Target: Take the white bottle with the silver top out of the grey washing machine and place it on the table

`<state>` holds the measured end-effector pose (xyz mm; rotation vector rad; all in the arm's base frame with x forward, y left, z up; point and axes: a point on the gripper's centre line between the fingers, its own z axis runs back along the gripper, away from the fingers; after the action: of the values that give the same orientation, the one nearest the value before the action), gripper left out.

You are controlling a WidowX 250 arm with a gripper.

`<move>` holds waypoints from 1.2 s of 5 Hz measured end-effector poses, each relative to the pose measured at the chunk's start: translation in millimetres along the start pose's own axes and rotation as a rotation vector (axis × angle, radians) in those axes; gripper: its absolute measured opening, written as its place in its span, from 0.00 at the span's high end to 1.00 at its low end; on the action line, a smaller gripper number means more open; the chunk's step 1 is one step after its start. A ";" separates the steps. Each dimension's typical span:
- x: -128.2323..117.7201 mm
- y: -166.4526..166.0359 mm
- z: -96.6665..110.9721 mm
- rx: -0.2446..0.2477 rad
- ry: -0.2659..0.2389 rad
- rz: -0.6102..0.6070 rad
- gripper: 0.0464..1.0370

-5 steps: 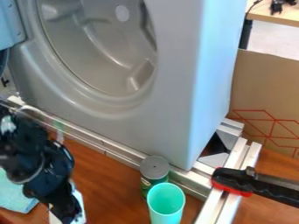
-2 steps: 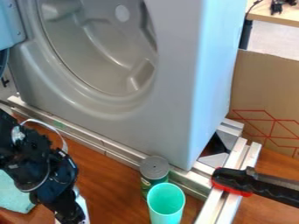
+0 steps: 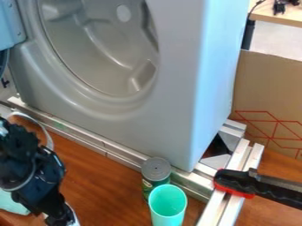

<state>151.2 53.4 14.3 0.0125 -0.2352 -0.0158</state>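
Down low, the claw (image 3: pixel 62 219) hangs by something white (image 3: pixel 74 217), grip unclear.

Open tabletop (image 3: pixel 106 190) between arm (image 3: pixel 29 170), cup (image 3: pixel 167 207), rail (image 3: pixel 88 140)

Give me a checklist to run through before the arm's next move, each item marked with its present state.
1. Gripper well apart from the turquoise cup: ok, bare wood lies between them.
2. Cup upright, with its mouth free: ok.
3. Lidded can upright: ok, it stands by the metal rail.
4. Visible gap between cup and can: not ok, the cup overlaps the can's lower part; contact cannot be judged.
5. Gripper free of the white object: cannot tell, they overlap at the lower edge.
6. Arm free of the light-blue cloth: cannot tell, it partly covers the cloth in the picture.
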 end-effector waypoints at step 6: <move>88.4 -32.4 68.5 -0.023 0.041 -0.210 0.04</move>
<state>220.7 18.8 101.0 0.0145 -0.1923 -0.2274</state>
